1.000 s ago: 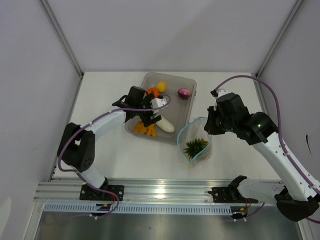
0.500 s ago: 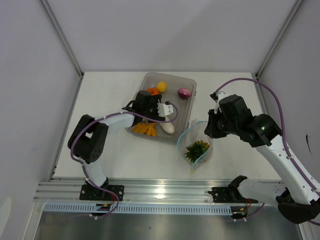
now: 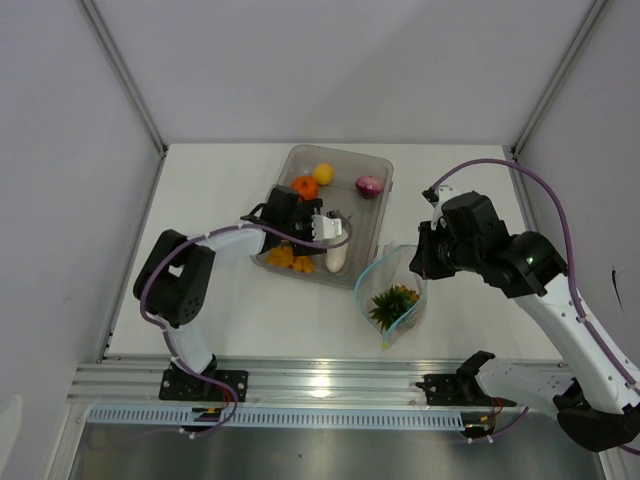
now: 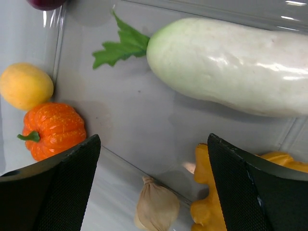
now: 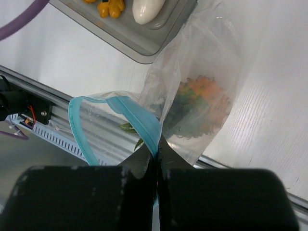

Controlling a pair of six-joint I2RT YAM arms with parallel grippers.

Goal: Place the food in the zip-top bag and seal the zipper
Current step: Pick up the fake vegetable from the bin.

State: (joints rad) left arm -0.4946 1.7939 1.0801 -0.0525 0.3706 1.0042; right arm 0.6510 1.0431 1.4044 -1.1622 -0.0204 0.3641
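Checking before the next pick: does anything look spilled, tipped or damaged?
Nothing stands out. The loose food sits inside the tray, and the right gripper holds the zip-top bag by its zipper, pineapple inside.

The tray (image 3: 352, 200) holds radish (image 4: 231, 67), pumpkin (image 4: 53, 129), lemon (image 4: 25, 86) and onion (image 3: 369, 186); right of it, the bag (image 5: 211, 53) holds the pineapple (image 3: 393, 300).

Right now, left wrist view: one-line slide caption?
Open left pincer over the tray, white radish beyond its fingertips, pumpkin and lemon at the view's left.
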